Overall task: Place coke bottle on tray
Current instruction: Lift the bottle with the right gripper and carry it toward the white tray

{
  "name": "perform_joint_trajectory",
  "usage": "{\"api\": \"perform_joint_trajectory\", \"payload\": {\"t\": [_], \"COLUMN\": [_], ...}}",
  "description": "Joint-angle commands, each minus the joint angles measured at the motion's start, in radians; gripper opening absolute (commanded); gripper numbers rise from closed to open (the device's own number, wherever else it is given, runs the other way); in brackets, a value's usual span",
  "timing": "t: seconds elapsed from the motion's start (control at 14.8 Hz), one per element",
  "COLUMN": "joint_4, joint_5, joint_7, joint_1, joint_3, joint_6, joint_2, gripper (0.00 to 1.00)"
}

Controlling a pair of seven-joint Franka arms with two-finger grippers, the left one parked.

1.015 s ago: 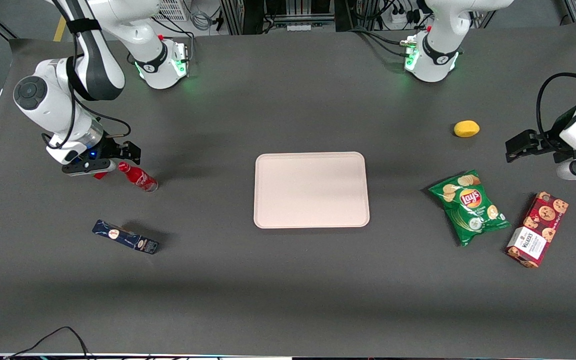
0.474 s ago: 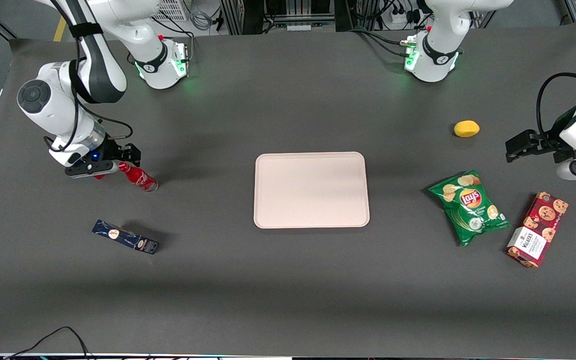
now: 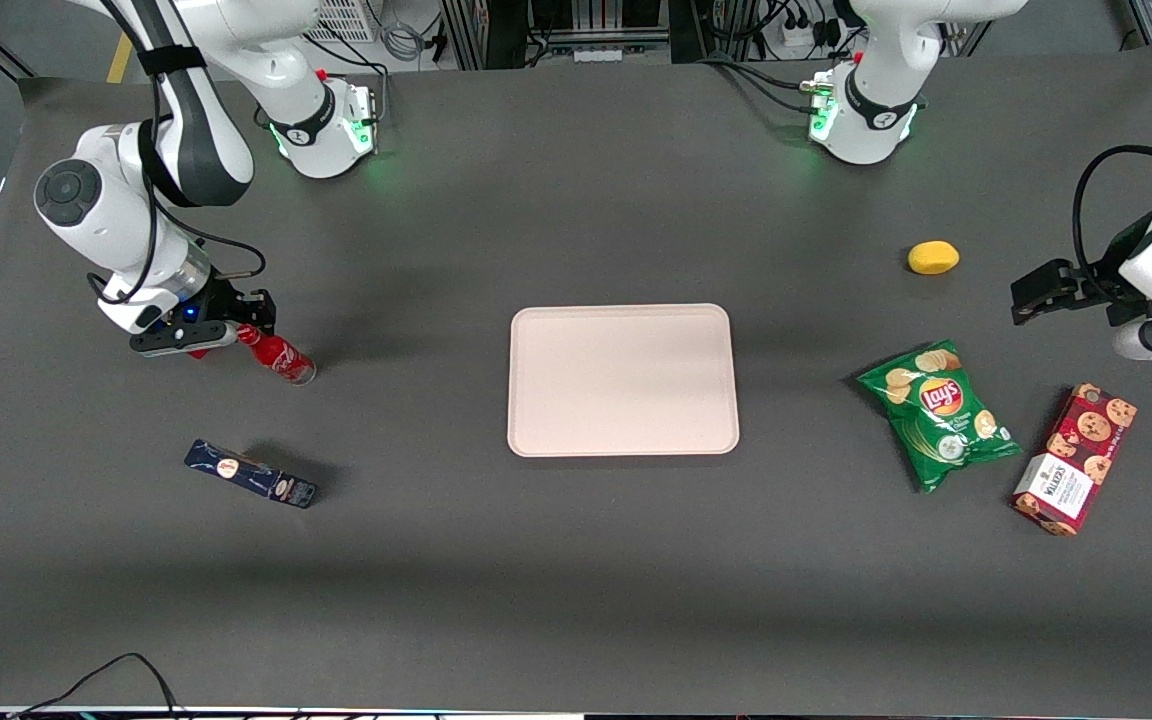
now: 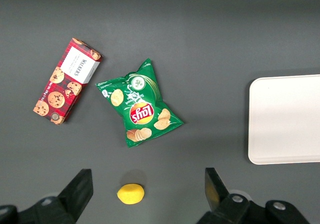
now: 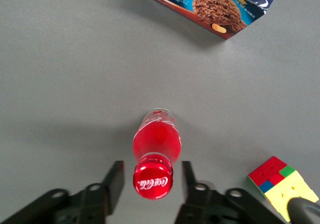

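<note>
The coke bottle point(image 3: 277, 356) stands upright on the dark table, toward the working arm's end. It is small and red, with a red cap and a clear base. My right gripper point(image 3: 241, 322) is at the bottle's top. In the right wrist view the red cap point(image 5: 153, 180) sits midway in the gripper point(image 5: 151, 181). The black fingers point(image 5: 114, 181) are open, with a gap on each side of the cap. The pale pink tray point(image 3: 623, 379) lies flat in the middle of the table with nothing on it. Its edge also shows in the left wrist view point(image 4: 285, 119).
A dark blue box point(image 3: 251, 474) lies nearer the front camera than the bottle and shows as a cookie box point(image 5: 210, 4). A colour cube point(image 5: 280, 184) sits beside the bottle. A chips bag point(image 3: 938, 414), cookie box point(image 3: 1075, 459) and lemon point(image 3: 933, 257) lie toward the parked arm's end.
My right gripper has shifted slightly at the bottle's top and its wrist has moved a little lower. The bottle has not moved.
</note>
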Motion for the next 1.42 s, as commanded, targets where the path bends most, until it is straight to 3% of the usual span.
{"api": "perform_joint_trajectory", "payload": {"t": [0.0, 0.2, 0.34, 0.54, 0.88, 1.22, 1.35], "joint_4": [0.007, 0.01, 0.025, 0.072, 0.354, 0.559, 0.618], "joint_5": [-0.008, -0.008, -0.008, -0.007, 0.006, 0.01, 0.041], "joint_7": [-0.024, -0.024, -0.026, -0.034, -0.014, 0.109, 0.208], "joint_1": [-0.003, -0.002, -0.002, 0.001, 0.023, 0.034, 0.034], "joint_3": [-0.003, -0.004, -0.006, -0.004, 0.011, 0.134, 0.2], "joint_6": [0.02, 0.02, 0.01, -0.058, -0.428, -0.601, -0.64], "joint_2": [0.012, 0.01, 0.007, -0.014, -0.007, 0.019, 0.041], "gripper": [0.33, 0.09, 0.0, 0.0, 0.0, 0.0, 0.0]}}
